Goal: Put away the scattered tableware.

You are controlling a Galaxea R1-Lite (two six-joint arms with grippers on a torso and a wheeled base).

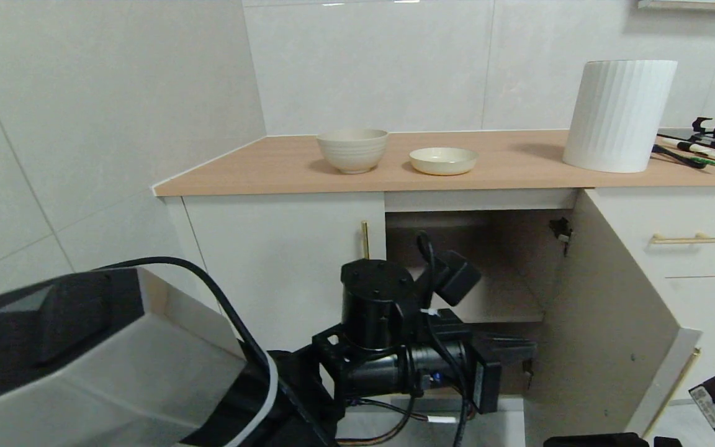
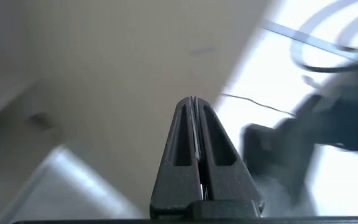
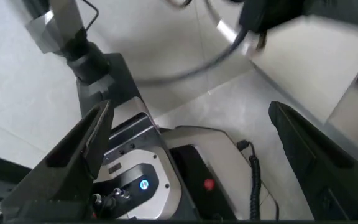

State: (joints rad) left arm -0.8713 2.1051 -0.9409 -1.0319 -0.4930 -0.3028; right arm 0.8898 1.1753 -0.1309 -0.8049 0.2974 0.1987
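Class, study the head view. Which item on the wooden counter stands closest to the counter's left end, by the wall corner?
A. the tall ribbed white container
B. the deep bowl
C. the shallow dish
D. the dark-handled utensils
B: the deep bowl sits farthest left on the counter, with the shallow dish just to its right and the ribbed container farther right still.

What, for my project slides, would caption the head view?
Bowl and shallow dish on the wooden counter above an open cabinet; ribbed white container stands farther right.
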